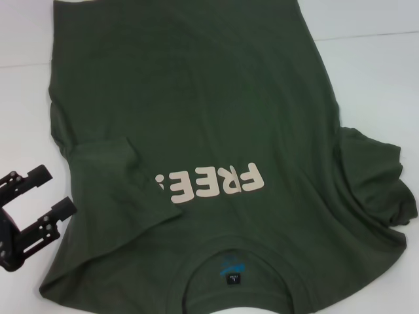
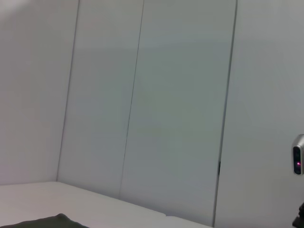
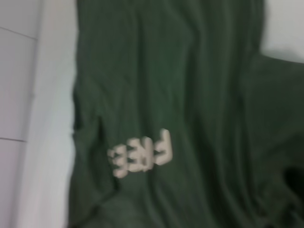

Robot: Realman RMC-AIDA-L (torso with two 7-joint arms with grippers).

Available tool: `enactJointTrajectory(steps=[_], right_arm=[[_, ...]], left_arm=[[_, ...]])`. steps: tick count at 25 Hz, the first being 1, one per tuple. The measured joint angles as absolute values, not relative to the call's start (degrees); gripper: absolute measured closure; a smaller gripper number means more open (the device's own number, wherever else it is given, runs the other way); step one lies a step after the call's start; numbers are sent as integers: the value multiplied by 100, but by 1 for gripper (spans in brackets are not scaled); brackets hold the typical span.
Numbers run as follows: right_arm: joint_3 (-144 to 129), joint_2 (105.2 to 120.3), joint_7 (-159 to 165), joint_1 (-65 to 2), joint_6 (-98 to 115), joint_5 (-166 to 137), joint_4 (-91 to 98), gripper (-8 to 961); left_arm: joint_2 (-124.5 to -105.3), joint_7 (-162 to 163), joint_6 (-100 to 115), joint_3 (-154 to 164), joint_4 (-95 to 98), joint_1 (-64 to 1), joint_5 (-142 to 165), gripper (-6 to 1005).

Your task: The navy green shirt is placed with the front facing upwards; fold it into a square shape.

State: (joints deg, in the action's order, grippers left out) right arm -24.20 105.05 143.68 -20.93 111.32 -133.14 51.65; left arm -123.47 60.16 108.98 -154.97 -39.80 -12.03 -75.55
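Note:
The navy green shirt (image 1: 209,111) lies front up on the white table, its collar (image 1: 239,278) nearest me and the cream letters "FREE" (image 1: 219,183) on its chest. Its left sleeve (image 1: 108,163) is folded inward over the chest and covers the end of the lettering. The right sleeve (image 1: 376,180) lies bunched at the right. My left gripper (image 1: 54,190) hovers open just off the shirt's left edge, holding nothing. The right wrist view looks down on the shirt (image 3: 190,95) and its letters (image 3: 142,154). My right gripper does not show.
White table (image 1: 373,72) surrounds the shirt on the left and far right. The left wrist view faces white wall panels (image 2: 152,104), with a sliver of green cloth (image 2: 47,222) at its lower edge and a small grey device (image 2: 298,160) at the side.

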Motion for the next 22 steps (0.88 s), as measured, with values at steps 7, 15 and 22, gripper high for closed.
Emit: enactJointTrajectory(steps=[7,15,22], right_arm=[[-2329,10459,14629,-2593,11254,-14686,5465,137],[-2303,10455,14653,-2671,11148,-14740,5474,136],[-2347,10452,14683,-2628,11049,-14862,5455,137]], left_arm=[[-12370,6071,11023,-15525,-4033,-1176,-7591,336],[-12383,6094,11139,-15541,-4035,-1158,-7600,336],[-12383,6096,11159,-15548,-4034,-1152,-7607,337]])
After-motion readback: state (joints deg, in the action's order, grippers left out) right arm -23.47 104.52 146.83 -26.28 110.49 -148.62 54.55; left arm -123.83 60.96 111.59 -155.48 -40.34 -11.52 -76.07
